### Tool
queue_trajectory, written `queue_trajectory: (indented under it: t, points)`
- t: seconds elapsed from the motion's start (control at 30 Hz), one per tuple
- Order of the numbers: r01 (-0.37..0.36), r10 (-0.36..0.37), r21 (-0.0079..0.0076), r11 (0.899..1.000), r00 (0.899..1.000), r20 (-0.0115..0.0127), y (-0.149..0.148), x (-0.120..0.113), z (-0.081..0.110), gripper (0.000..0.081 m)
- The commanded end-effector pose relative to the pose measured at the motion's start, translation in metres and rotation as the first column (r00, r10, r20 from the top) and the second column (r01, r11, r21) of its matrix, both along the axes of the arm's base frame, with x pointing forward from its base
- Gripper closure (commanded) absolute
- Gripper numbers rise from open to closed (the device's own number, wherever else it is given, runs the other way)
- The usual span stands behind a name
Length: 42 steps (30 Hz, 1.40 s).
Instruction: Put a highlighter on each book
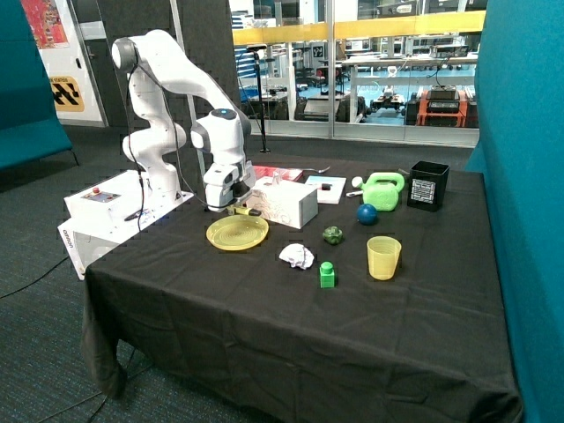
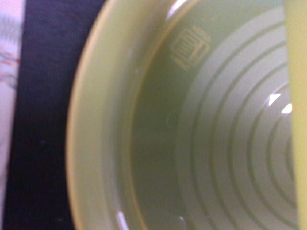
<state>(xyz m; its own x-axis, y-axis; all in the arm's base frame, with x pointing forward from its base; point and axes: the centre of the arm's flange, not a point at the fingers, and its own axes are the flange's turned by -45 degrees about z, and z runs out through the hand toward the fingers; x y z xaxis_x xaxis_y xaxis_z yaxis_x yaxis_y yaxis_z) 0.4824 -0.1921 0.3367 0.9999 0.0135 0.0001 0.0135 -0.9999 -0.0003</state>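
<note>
The gripper (image 1: 231, 206) hangs low over the far rim of the yellow plate (image 1: 236, 233), close beside the white box (image 1: 286, 204). You cannot tell from either view whether it is spread or closed on anything. The wrist view shows little but the plate's ringed floor, with a pale yellow strip (image 2: 296, 96) along one edge. What this strip is cannot be made out.

Both books lie beyond the gripper, past the box: the red book (image 1: 275, 173) nearer, partly hidden by the box, and the white book (image 1: 328, 188) further along. No highlighter is visible on either cover.

Expect a highlighter to be light, stiff and smooth — take it across the barrel at mid-length. It is likely to roll on a slick cover, so set it down flat.
</note>
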Motion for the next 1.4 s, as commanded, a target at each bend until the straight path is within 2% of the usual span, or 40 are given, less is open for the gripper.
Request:
queue_trajectory:
  t: [0.0, 0.23, 0.7, 1.27, 1.3, 1.37]
  points:
    - [-0.056, 0.056, -0.0003, 0.998, 0.998, -0.0001, 0.015, 0.006, 0.031, 0.0808]
    - [-0.118, 0.118, -0.0003, 0.993, 0.993, -0.0001, 0.038, 0.01, 0.05, 0.0808]
    - [-0.234, 0.234, -0.0003, 0.972, 0.972, -0.0001, 0.089, 0.015, 0.081, 0.0808]
    - [-0.339, 0.339, -0.0003, 0.941, 0.941, -0.0001, 0.137, -0.005, 0.083, 0.0808]
    - [-0.359, 0.359, -0.0003, 0.933, 0.933, -0.0001, 0.142, -0.008, 0.082, 0.0808]
    - [-0.372, 0.372, -0.0003, 0.928, 0.928, -0.0001, 0.148, -0.013, 0.08, 0.0808]
